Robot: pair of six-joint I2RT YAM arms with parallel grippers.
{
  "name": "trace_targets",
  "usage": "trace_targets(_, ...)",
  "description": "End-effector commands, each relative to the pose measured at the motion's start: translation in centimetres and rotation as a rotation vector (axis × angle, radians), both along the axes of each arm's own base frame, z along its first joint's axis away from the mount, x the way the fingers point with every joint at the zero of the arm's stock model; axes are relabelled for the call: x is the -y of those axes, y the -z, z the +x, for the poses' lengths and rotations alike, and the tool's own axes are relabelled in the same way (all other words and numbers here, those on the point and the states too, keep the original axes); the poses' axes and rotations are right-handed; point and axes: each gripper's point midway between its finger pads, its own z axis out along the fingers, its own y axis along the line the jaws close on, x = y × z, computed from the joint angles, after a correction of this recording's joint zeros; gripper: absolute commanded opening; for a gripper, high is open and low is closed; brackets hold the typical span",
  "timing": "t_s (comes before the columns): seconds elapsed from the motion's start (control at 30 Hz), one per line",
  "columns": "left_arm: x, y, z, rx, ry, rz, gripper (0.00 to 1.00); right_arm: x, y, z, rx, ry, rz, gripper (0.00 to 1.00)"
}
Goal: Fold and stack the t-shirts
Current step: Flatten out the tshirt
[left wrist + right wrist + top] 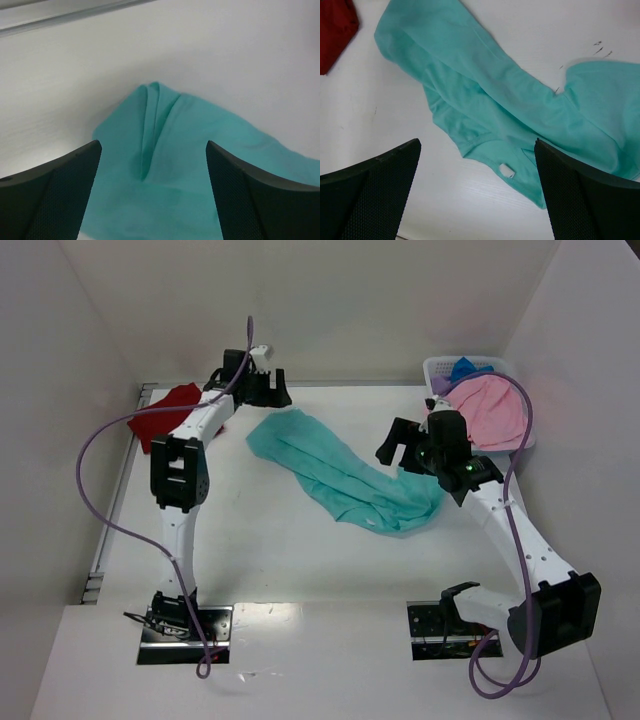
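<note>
A teal t-shirt lies crumpled in a long diagonal band across the middle of the table. My left gripper is open and empty just above its far left end, the teal cloth showing between the fingers. My right gripper is open and empty above its near right part; the collar with a white tag lies below it. A dark red t-shirt lies at the far left, also at the corner of the right wrist view. A pink t-shirt hangs over the basket, with blue and purple cloth behind it.
A white perforated basket stands at the far right corner against the walls. White walls close the table at the back and both sides. A metal rail runs along the table's left edge.
</note>
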Motion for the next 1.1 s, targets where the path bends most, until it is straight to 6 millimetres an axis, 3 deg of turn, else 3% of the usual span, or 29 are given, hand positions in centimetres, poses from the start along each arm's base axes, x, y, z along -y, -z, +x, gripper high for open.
trace_targets(0.0, 4.7, -1.0, -0.3, -0.037, 0.154, -0.128, 0.91, 0.5, -0.5, 0.6, 0.026, 0.055, 0.009, 1.00)
trace_targets(0.1, 6.7, 0.2, -0.9, -0.050, 0.221, -0.136, 0.91, 0.7, -0.3, 0.4, 0.021, 0.073, 0.015, 1.00)
trace_targets(0.27, 7.9, 2.4, -1.7, -0.096, 0.280, -0.162, 0.89, 0.9, 0.3, 0.4, 0.004, 0.111, 0.034, 1.00)
trace_targets(0.3, 8.6, 2.0, -1.9, -0.087, 0.297, -0.168, 0.89, 0.9, 0.3, 0.4, 0.004, 0.111, 0.034, 1.00)
trace_targets(0.47, 10.3, 4.6, -1.9, -0.111, 0.322, -0.152, 0.89, 0.8, 0.6, 0.5, -0.007, 0.116, 0.038, 1.00)
trace_targets(0.6, 9.6, 5.9, -0.6, -0.146, 0.205, -0.103, 0.92, 1.0, 1.0, 0.2, -0.023, 0.124, 0.027, 1.00)
trace_targets(0.87, 8.7, 6.8, 1.2, -0.152, 0.126, -0.053, 0.97, 0.9, 0.7, 0.1, -0.017, 0.114, 0.037, 1.00)
trace_targets(0.93, 8.8, 5.6, 2.2, -0.113, 0.120, -0.055, 0.97, 0.9, 1.1, -0.1, -0.025, 0.114, 0.034, 1.00)
trace_targets(1.07, 9.1, 5.5, 2.6, -0.100, 0.129, -0.065, 0.98, 1.1, 1.1, 0.0, -0.023, 0.122, 0.029, 1.00)
